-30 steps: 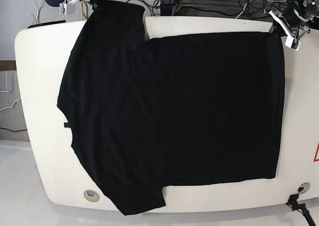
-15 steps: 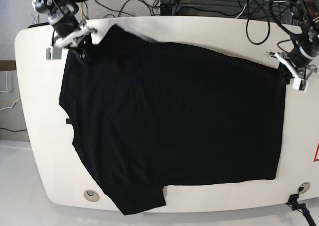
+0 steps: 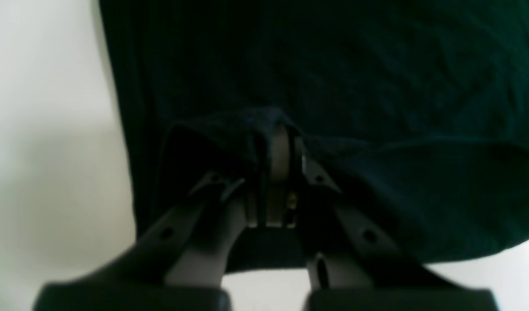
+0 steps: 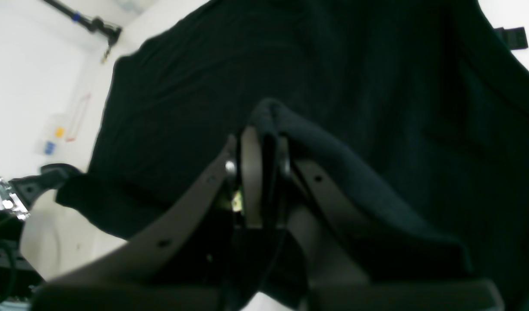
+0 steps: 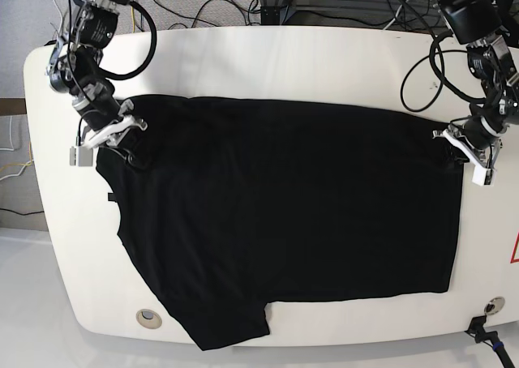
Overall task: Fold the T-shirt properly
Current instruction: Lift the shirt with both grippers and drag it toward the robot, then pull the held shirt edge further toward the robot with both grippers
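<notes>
Black T-shirt (image 5: 284, 206) far edge pinched by both fingers.

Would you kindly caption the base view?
Both grippers, left and right, pinch the black T-shirt's far edge.

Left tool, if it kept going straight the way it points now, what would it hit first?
The left tool is already shut on the shirt's edge. Straight ahead lies more of that shirt, flat on the table; depth is unclear.
</notes>
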You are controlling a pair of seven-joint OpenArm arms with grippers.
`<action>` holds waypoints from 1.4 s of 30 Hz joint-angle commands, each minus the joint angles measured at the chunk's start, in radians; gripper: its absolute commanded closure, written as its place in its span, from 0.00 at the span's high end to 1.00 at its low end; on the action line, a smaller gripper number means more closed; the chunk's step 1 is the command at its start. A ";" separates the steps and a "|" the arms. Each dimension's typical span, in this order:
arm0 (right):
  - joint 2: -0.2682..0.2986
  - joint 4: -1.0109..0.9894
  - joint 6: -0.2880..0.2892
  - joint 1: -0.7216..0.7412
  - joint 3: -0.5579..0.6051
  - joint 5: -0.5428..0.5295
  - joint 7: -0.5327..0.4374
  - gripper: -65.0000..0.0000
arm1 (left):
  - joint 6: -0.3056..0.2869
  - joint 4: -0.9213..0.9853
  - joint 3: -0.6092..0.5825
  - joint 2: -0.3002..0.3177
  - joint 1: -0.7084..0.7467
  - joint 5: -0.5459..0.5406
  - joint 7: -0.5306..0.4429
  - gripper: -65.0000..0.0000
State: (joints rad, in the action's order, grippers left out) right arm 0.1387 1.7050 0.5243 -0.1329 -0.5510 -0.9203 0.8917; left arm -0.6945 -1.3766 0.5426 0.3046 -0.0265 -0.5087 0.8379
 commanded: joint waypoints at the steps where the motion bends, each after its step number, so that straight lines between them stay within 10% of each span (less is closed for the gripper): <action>1: 0.012 -0.052 0.006 0.072 -0.004 -0.016 -0.022 0.00 | -0.004 0.087 0.004 0.021 -0.083 -0.015 -0.019 0.00; 21: 0.008 -0.351 0.013 0.373 -0.002 0.306 -0.030 0.00 | -0.004 0.254 0.006 0.025 -0.181 0.172 -0.114 0.00; 24: 0.008 -0.405 0.007 0.433 -0.002 0.378 -0.030 0.00 | -0.004 0.254 0.004 0.035 -0.183 0.203 -0.131 0.21; 32: 0.077 -0.288 0.013 0.433 -0.001 0.590 -0.019 0.81 | -0.004 0.222 -0.094 0.117 -0.234 0.262 -0.133 0.75; 42: 0.180 0.077 0.006 0.057 -0.011 0.602 -0.049 0.84 | -0.004 -0.198 -0.091 0.160 0.041 0.264 -0.309 0.76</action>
State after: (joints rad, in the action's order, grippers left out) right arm 0.3050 1.7477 0.5266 -0.0147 -0.5625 -0.3141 0.8894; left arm -0.6960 -1.4788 0.4454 0.4526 -0.0483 -0.2340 0.5697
